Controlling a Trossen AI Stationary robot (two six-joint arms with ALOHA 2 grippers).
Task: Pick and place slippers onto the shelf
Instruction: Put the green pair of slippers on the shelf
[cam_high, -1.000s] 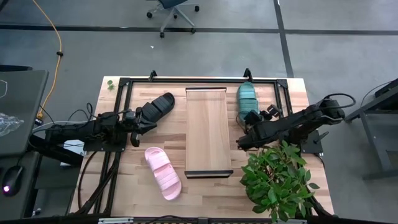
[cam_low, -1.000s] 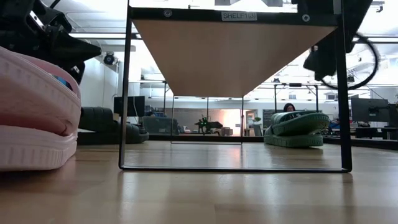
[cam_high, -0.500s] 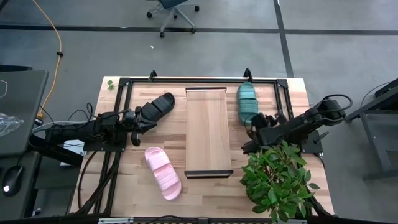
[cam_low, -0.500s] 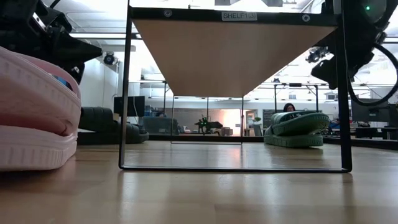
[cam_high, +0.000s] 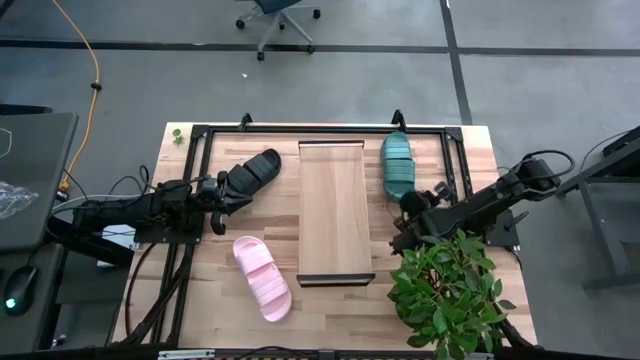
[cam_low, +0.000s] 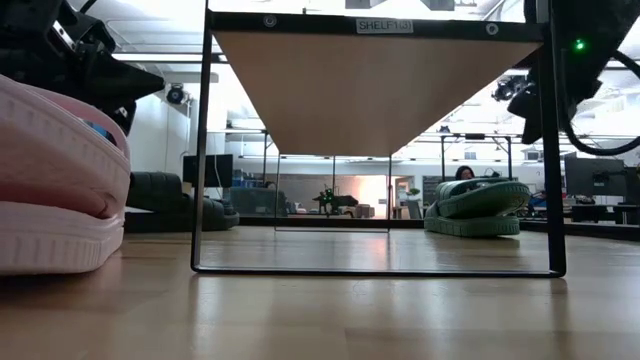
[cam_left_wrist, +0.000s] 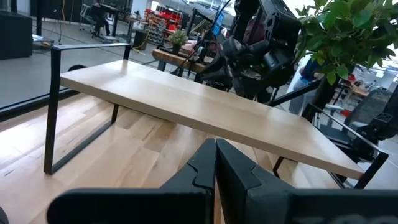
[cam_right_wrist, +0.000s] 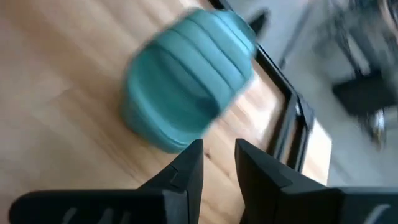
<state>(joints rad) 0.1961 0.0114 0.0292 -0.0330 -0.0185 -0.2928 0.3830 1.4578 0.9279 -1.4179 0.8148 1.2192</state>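
**Right gripper lining up on the teal slipper, nothing held**

Right gripper (cam_high: 408, 204) is sitting right of centre in the high view, just below the heel end of the teal slipper (cam_high: 397, 163). In the right wrist view its fingers (cam_right_wrist: 186, 168) are standing a narrow gap apart with bare wood between them, gripping nothing. The slipper (cam_right_wrist: 186, 78) fills the middle of that view directly ahead, which suggests the wrist is being aimed along the slipper's length for a grasp at the near end.

Left gripper (cam_high: 216, 196) is resting left of centre in the high view, held well above the table and clear of the black slipper (cam_high: 250, 171). Its fingers (cam_left_wrist: 214, 171) are pressed together and empty.

Shelf (cam_high: 335, 210) is standing bare at centre, raised on dark rails. The pink slipper (cam_high: 262, 277) is lying at lower left on the tabletop (cam_high: 220, 300). All three slippers are on the table, none yet placed. A potted plant (cam_high: 448, 290) is crowding the lower right, just beside the right arm; judged a snag risk during the lift.
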